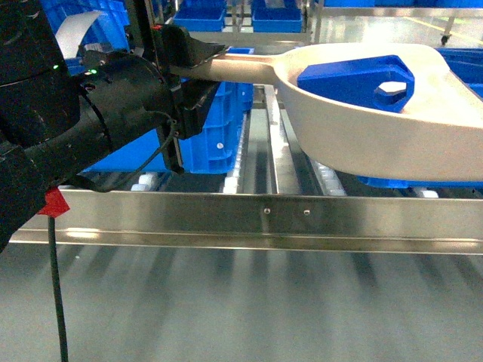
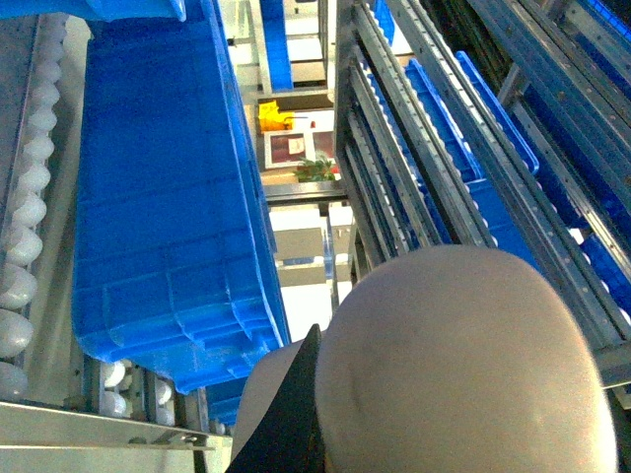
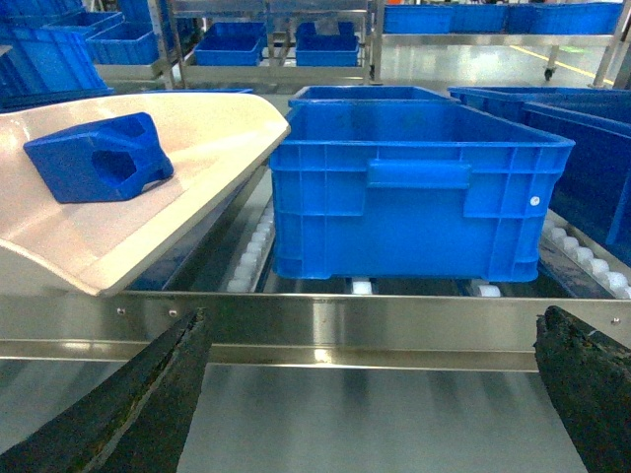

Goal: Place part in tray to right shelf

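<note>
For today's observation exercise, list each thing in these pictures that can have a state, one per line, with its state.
part: lying loose in the tray's pan, hexagonal hole showing
tray: held by its handle, raised over the shelf's roller lanes
left pincer: shut on the tray handle
right pincer: open, empty, in front of the rail
right shelf: front rail bare, crates standing on the rollers
blue crate: upright on the rollers, beside the tray

The left end effector grips the tray handle; the part lies in its pan, above the right shelf.
</note>
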### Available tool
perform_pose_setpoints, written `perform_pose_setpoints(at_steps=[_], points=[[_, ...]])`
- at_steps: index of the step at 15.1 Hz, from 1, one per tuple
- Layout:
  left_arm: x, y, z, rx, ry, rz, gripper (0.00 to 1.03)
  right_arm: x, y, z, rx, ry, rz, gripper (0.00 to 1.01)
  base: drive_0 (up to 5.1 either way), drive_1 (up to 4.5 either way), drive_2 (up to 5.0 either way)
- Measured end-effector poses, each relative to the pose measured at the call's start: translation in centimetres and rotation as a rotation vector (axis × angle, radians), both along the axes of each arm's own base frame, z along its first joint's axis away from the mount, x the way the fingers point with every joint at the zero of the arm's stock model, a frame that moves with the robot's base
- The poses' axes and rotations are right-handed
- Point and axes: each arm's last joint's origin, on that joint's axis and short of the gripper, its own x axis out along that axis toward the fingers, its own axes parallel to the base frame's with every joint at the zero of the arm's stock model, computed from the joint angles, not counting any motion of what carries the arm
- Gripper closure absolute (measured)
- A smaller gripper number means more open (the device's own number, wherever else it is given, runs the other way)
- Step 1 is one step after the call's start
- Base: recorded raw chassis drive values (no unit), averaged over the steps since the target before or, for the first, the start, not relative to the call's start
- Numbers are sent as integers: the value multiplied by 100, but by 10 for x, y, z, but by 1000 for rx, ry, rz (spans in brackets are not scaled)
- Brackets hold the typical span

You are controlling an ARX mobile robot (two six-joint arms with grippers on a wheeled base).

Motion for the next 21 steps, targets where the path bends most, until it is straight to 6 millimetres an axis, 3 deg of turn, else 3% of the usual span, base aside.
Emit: perform_pose_setpoints(at_steps=[21], points=[[0,0,0,0,0,0,86,0,0,0,0,0,0,3,0,0,0]])
